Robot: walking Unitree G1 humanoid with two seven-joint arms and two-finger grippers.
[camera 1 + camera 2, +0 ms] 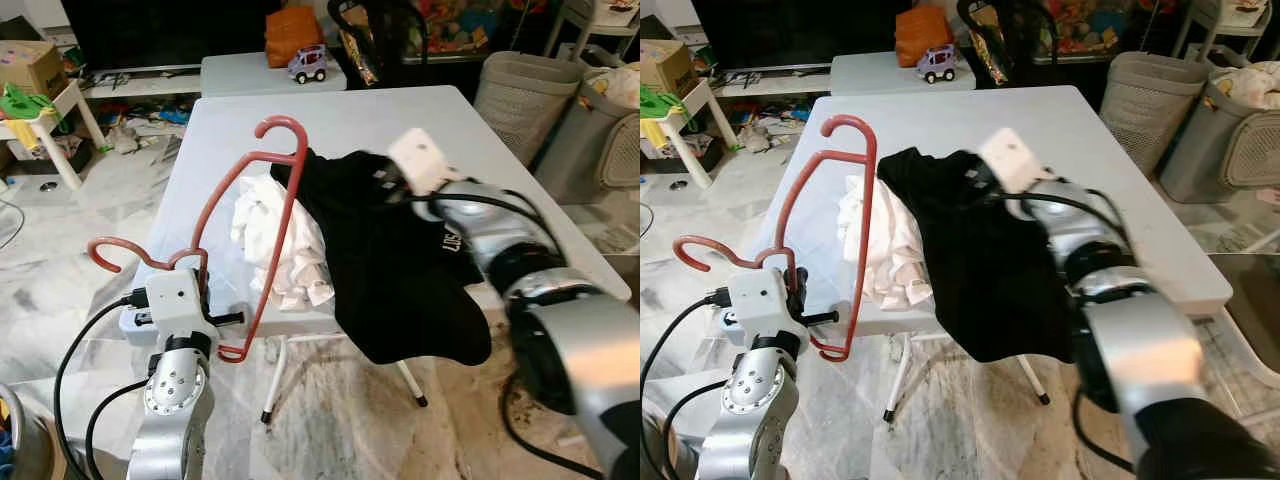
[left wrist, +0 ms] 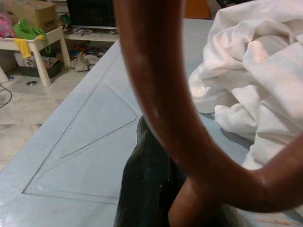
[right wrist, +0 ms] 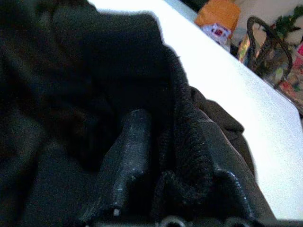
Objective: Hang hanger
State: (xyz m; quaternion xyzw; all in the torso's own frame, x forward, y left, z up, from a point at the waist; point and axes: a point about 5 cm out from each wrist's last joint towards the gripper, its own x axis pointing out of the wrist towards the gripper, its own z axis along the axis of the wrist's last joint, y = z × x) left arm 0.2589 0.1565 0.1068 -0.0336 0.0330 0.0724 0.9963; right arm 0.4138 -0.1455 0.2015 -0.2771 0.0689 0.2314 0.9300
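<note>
My left gripper point(image 1: 203, 285) is shut on the shoulder of a red plastic hanger point(image 2: 156, 85), holding it tilted at the table's near-left corner with its hook point(image 1: 280, 121) pointing left past the table's edge. A black garment point(image 1: 390, 270) drapes from the table point(image 1: 400, 115) over its front edge. My right gripper point(image 3: 170, 161) is shut on a fold of that garment's thick hem; one black finger point(image 3: 128, 156) shows against the cloth. In the eye views the right hand point(image 1: 395, 185) sits at the garment's top, just right of the hanger.
A crumpled white garment point(image 1: 280, 235) lies on the table behind the hanger. A second table holds a toy car point(image 1: 308, 64) and an orange bag point(image 1: 292, 32). Laundry baskets point(image 1: 525, 90) stand at the right, a small white table point(image 1: 40, 115) at the left.
</note>
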